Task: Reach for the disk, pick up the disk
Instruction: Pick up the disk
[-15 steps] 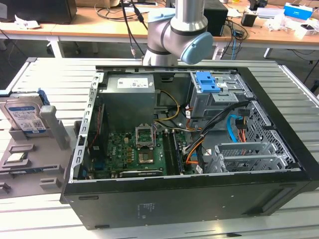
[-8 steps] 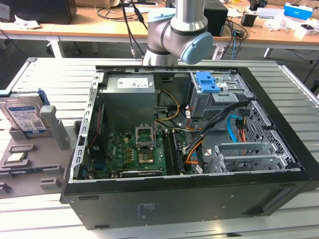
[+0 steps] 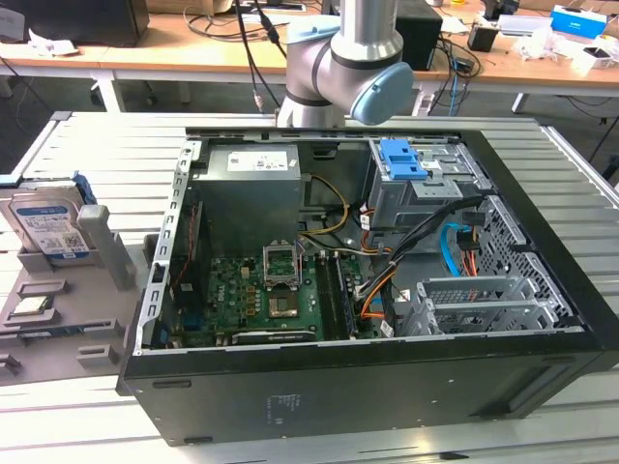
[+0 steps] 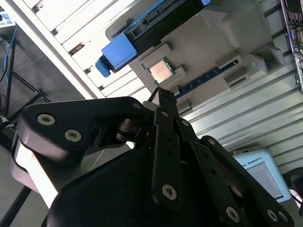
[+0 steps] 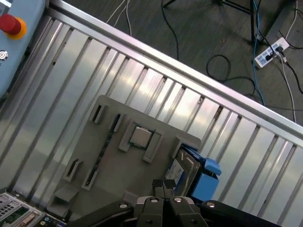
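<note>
Gripper (image 5: 164, 185) linkage, black, sits closest to the lens in both wrist views. Fingers are drawn together at the tips, nothing between them. Disk (image 5: 185, 166) shows just beside those tips in the first wrist view, apart from them, no contact; how far it lies below them cannot be judged. It stands on edge in a slot at one end of the grey fixture tray (image 5: 128, 170), leaning a little, so its thin upper edge faces the gripper and its broad faces run down into the slot. In the exterior view the tray lies on the slatted table (image 3: 87, 145) at that view's left, just beside the open computer case (image 3: 387, 387), with the disk at the tray's far end, label side to the camera. Looks: flat silver rectangle, white-and-blue label (image 3: 56, 232), blue rail frame (image 5: 207, 182) along one side. Processor chip (image 5: 140, 136) is seated mid-tray, near the disk but apart. Judgement: reach phase, gripper over the tray's disk end, disk not yet gripped.
</note>
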